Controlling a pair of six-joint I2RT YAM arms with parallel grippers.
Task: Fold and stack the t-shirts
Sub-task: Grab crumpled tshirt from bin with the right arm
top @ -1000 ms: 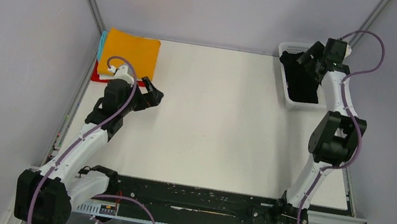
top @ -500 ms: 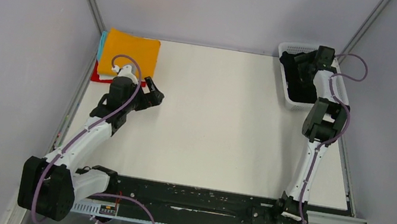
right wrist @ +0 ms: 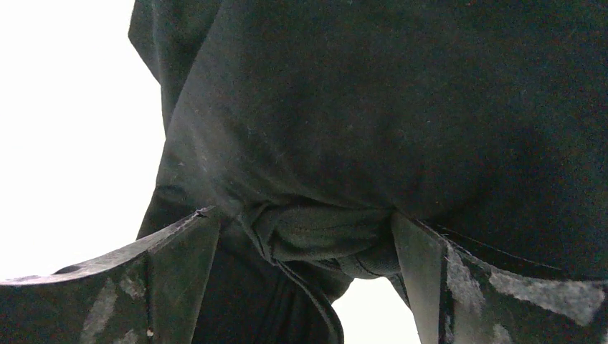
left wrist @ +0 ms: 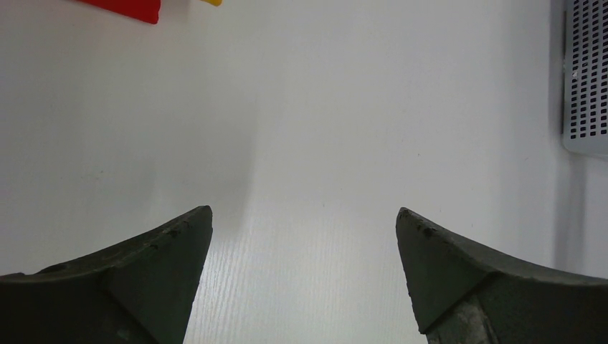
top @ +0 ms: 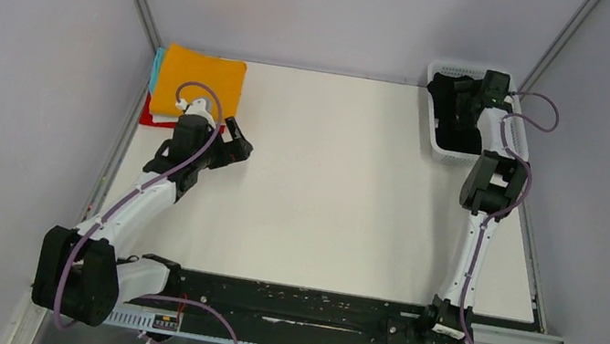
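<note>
White table [top: 344,197]; right gripper [right wrist: 302,213] fingers wide astride black t-shirt [right wrist: 373,107] in mesh basket [top: 454,160]. Apparently the pickup step: close, then lift; left gripper [left wrist: 304,215] fingers wide.

The black t-shirt [right wrist: 373,107] is matt soft cloth; basket [left wrist: 584,79] perforated white plastic; table [left wrist: 323,143] smooth, faintly grained white

i see the orange t-shirt [top: 201,82] topping the folded stack at the worktop's [top: 336,186] far left, teal [top: 156,65] and red [top: 146,116] edges showing beneath. my left gripper [top: 237,136] sits just right of it. my right gripper [top: 466,89] reaches into the far-right basket [top: 446,156], over the black t-shirt [top: 456,131].
</note>
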